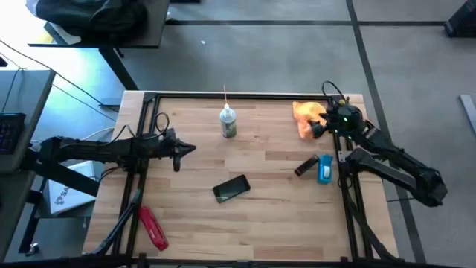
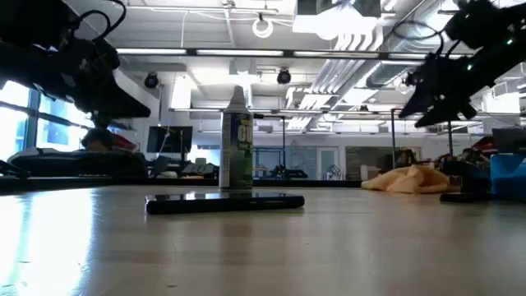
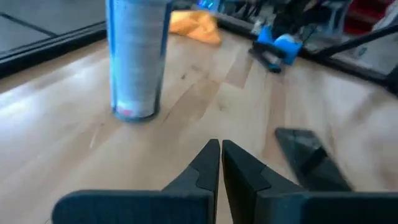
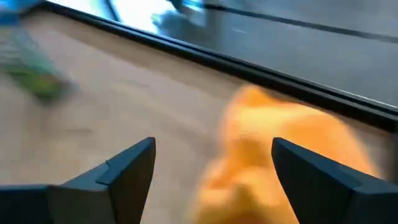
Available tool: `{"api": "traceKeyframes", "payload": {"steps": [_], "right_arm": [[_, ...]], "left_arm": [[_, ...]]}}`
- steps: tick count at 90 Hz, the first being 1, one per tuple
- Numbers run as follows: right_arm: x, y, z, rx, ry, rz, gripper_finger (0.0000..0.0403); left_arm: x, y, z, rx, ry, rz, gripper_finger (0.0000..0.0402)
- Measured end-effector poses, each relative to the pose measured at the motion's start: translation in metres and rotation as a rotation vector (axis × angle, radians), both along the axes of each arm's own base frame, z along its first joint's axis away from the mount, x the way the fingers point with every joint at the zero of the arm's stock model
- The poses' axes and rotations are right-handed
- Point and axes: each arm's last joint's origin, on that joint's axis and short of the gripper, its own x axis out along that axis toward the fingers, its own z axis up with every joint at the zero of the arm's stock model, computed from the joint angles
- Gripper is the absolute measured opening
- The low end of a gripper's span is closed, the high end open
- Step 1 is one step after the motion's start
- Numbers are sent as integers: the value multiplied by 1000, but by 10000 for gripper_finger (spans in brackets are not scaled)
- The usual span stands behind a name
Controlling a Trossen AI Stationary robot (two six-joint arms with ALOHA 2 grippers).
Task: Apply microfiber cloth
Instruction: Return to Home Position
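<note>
The orange-yellow microfiber cloth (image 1: pixel 307 117) lies crumpled on the table at the far right, also in the low view (image 2: pixel 407 179) and the right wrist view (image 4: pixel 280 149). My right gripper (image 1: pixel 318 128) hangs open just above it, fingers spread to either side of the cloth's near part, touching nothing. My left gripper (image 1: pixel 192 150) waits shut at the table's left, above the wood; its tips (image 3: pixel 221 149) meet. The black phone (image 1: pixel 231 187) lies flat at the table's middle.
A white spray bottle (image 1: pixel 227 123) stands upright at the far middle. A black object and a separate blue one lie right of the phone. A red tool (image 1: pixel 152 226) lies near the front left corner. A black frame (image 1: pixel 223 95) runs along the table's edges.
</note>
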Motion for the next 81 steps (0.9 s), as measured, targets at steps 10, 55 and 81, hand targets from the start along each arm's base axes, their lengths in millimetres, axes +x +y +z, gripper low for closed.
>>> {"api": "traceKeyframes", "payload": {"steps": [10,55,81], "right_arm": [[-1,16,9,-4,-120,92,283],[15,55,-53,35,-491,294,277],[20,81,-48,-47,-490,427,277]], "left_arm": [[-2,-4,7,71,-59,-28,0],[-19,-17,16,97,-153,-124,0],[-25,-24,2,191,-216,-200,0]]}}
